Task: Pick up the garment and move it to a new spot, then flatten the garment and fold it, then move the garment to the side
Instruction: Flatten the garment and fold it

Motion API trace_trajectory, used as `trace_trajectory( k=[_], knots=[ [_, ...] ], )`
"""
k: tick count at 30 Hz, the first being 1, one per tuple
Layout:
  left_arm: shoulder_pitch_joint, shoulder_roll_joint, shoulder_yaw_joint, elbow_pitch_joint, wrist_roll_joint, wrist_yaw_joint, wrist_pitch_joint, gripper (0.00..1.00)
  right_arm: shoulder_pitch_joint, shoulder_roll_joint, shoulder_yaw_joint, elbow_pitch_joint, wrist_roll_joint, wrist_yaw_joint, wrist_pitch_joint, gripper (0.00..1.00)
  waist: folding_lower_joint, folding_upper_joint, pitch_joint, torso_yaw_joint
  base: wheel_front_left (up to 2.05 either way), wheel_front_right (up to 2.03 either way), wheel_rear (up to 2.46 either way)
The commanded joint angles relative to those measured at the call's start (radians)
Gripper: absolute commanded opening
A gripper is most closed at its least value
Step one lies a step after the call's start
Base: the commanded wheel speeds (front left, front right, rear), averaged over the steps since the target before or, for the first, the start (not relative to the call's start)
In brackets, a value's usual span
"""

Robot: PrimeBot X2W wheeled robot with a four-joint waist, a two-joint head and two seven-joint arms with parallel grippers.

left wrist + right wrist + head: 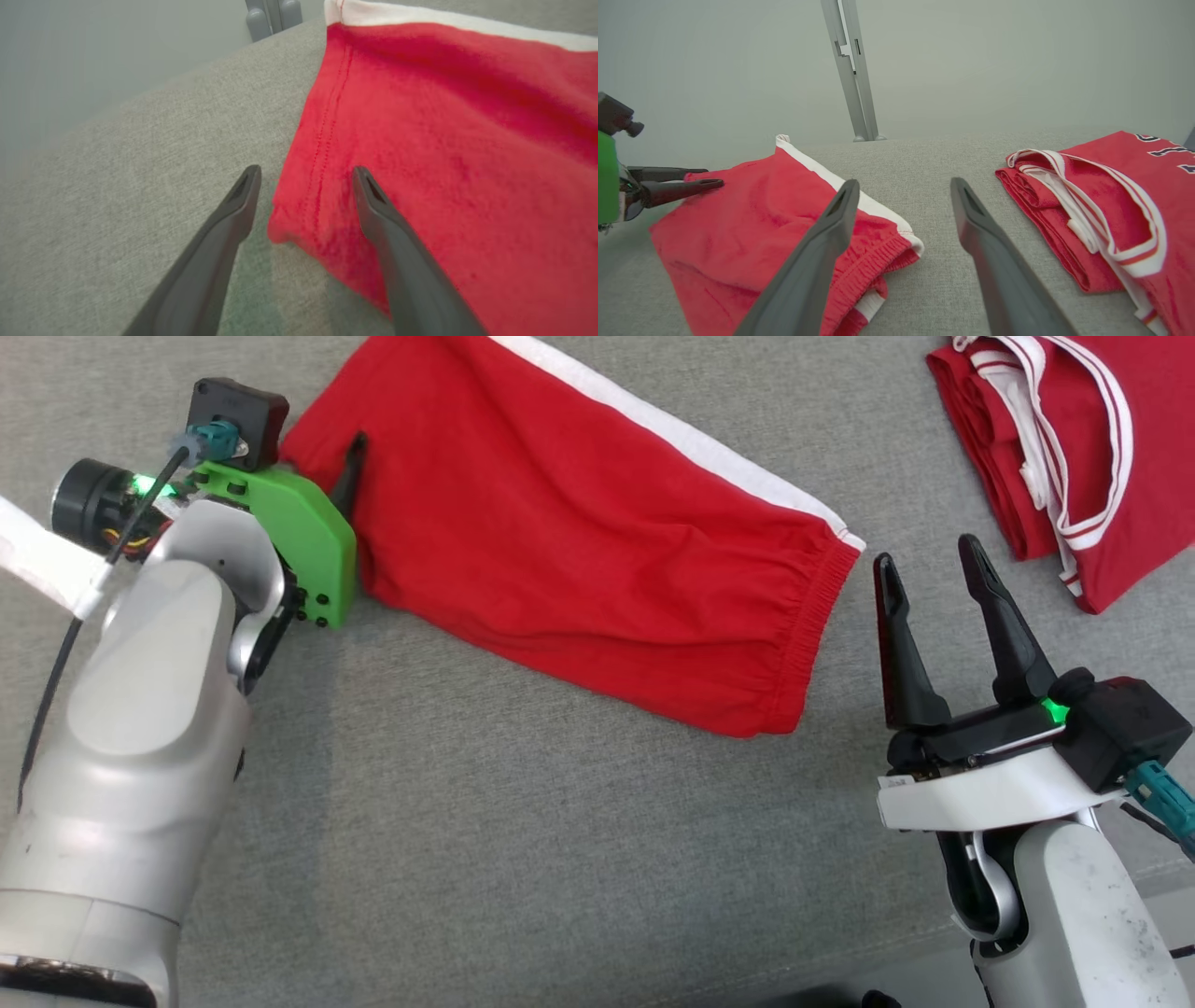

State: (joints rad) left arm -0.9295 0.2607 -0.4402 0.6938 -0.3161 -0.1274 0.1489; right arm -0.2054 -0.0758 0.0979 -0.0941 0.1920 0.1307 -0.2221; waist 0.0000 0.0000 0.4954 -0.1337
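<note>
Here the shorts (579, 541) lie on the grey tabletop (560, 840), stretched slantwise across the upper middle of the head view. They are red, with a white stripe along the far edge. The gathered waistband is the end toward the robot's right and the stitched hem is the end toward its left. The cloth is mostly smooth, with a few shallow creases near the waistband.

The left fingers (353, 462) are at the hem corner and spread wide, gripping nothing. In the left wrist view those left fingers (233, 219) straddle the corner, one over bare tabletop (117, 186) and the other over the red cloth of the shorts (444, 154). Whether either tip touches the fabric cannot be told. The right wrist view shows the same left fingers (682, 189) reaching in from the side at the shorts' (752, 224) far corner.

The right fingers (901, 644) are also wide apart and empty. They stand over bare tabletop just beside the waistband, pointing up the head view. Seen from the right wrist, the right fingers (822, 242) frame the grey strip of tabletop (934, 261) between the shorts and a jersey (1111, 200).

That jersey (1055, 457) is red with white trim. It lies bunched and folded at the upper right of the head view, well apart from the shorts.
</note>
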Motion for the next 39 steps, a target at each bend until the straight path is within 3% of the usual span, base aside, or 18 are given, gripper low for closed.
trace_trajectory(
  k=[1,5,6,7,8,13,19,27,36,37,38,39],
  knots=[
    [-0.029,0.015,-0.015,0.042,0.011,-0.002,0.013,1.00,-0.011,0.004,0.001,0.007,0.010,0.000,-0.010,1.00,0.0000,0.0000,0.036,-0.040,0.00,0.00,0.00],
    [-0.052,0.018,-0.070,0.177,0.010,-0.003,0.106,1.00,-0.015,0.010,0.003,0.024,0.018,0.000,-0.019,1.00,0.0000,0.0000,0.034,-0.045,0.00,0.00,0.00],
    [-0.054,0.012,-0.079,0.201,-0.006,-0.003,0.125,0.45,-0.017,0.011,0.002,0.028,0.020,0.000,-0.019,1.00,0.0000,0.0000,0.032,-0.045,0.00,0.00,0.00],
    [-0.053,0.010,-0.088,0.221,-0.010,-0.003,0.148,0.05,-0.018,0.012,0.001,0.031,0.018,0.000,-0.020,1.00,0.0000,0.0000,0.030,-0.044,0.00,0.00,0.00],
    [-0.048,0.002,-0.112,0.240,-0.021,-0.003,0.182,0.00,-0.020,0.013,0.001,0.034,0.017,0.000,-0.021,1.00,0.0000,0.0000,0.027,-0.042,0.00,0.00,0.00],
    [-0.024,0.004,-0.181,0.240,-0.084,-0.005,0.232,0.00,-0.023,0.014,-0.003,0.037,0.009,0.000,-0.025,1.00,0.0000,0.0000,0.010,-0.024,0.00,0.00,0.00],
    [0.035,0.028,-0.178,0.208,-0.114,0.009,0.141,0.00,-0.006,0.007,-0.014,0.028,0.000,0.000,-0.018,1.00,0.0000,0.0000,-0.032,0.017,0.00,0.00,0.00],
    [0.295,0.039,-0.093,0.054,-0.199,0.122,-0.030,0.00,0.054,-0.009,-0.037,0.018,0.008,0.000,0.013,1.00,0.0000,0.0000,-0.137,0.084,0.00,0.00,0.00],
    [0.582,0.053,-0.010,-0.250,-0.276,0.263,-0.105,0.00,0.116,-0.025,-0.066,-0.024,0.011,0.000,0.050,1.00,0.0000,0.0000,-0.203,0.112,0.00,0.00,0.00],
    [0.600,0.056,-0.004,-0.287,-0.272,0.277,-0.122,0.18,0.123,-0.029,-0.069,-0.027,0.005,0.000,0.056,1.00,0.0000,0.0000,-0.208,0.115,0.00,0.00,0.00],
    [0.615,0.058,-0.003,-0.317,-0.268,0.284,-0.132,0.47,0.126,-0.043,-0.070,-0.033,-0.021,0.000,0.057,1.00,0.0000,0.0000,-0.213,0.117,0.00,0.00,0.00],
    [0.627,0.056,0.002,-0.348,-0.268,0.290,-0.150,1.00,0.129,-0.042,-0.070,-0.037,-0.021,0.000,0.061,1.00,0.0000,0.0000,-0.216,0.119,0.00,0.00,0.00]
  ],
)
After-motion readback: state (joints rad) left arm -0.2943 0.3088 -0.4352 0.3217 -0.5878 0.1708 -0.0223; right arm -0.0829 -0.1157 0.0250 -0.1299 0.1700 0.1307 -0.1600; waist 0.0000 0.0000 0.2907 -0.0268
